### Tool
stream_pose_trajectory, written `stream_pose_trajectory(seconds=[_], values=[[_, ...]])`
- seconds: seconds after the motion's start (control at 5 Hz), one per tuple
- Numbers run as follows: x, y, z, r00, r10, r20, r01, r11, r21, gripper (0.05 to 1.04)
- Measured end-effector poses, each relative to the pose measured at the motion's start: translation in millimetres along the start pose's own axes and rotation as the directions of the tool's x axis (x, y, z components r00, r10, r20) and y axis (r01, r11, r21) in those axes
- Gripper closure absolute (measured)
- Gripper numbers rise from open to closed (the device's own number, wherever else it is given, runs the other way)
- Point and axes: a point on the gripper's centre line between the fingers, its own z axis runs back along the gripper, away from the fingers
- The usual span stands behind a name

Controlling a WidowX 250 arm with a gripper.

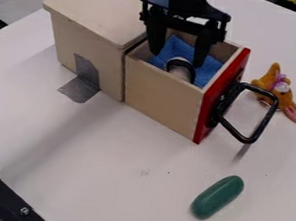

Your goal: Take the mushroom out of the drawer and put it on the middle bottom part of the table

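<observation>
One broad, smooth white table (114,194) carries a pale wooden box-shaped cabinet (98,9) with its red-fronted wooden drawer (160,96) pulled out. Over the drawer hangs the black two-finger gripper (177,59), its fingers spread apart. A crumpled blue cloth (210,67) lies inside. Right of the drawer lies an orange plush toy (283,95); nearer the camera, a green oblong object (217,197). Smallest, the pale, dark-rimmed mushroom (180,72) sits in the drawer, by the cloth, just below the fingers.

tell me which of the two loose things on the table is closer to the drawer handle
The orange plush toy, right by the black handle; the green oblong object lies farther off, lower in the view.
</observation>
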Motion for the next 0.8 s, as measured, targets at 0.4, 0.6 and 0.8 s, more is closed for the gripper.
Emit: stream_pose_trajectory(seconds=[0.4, 0.6, 0.8], values=[[-2.6, 4.7, -27.6, 0.997, 0.003, -0.074, 0.001, 0.999, 0.050, 0.084], [-4.0, 5.1, -38.6, 0.994, 0.004, -0.110, 0.003, 0.998, 0.058, 0.085], [-3.8, 7.1, -45.5, 0.992, 0.015, -0.129, -0.007, 0.998, 0.060, 0.115]])
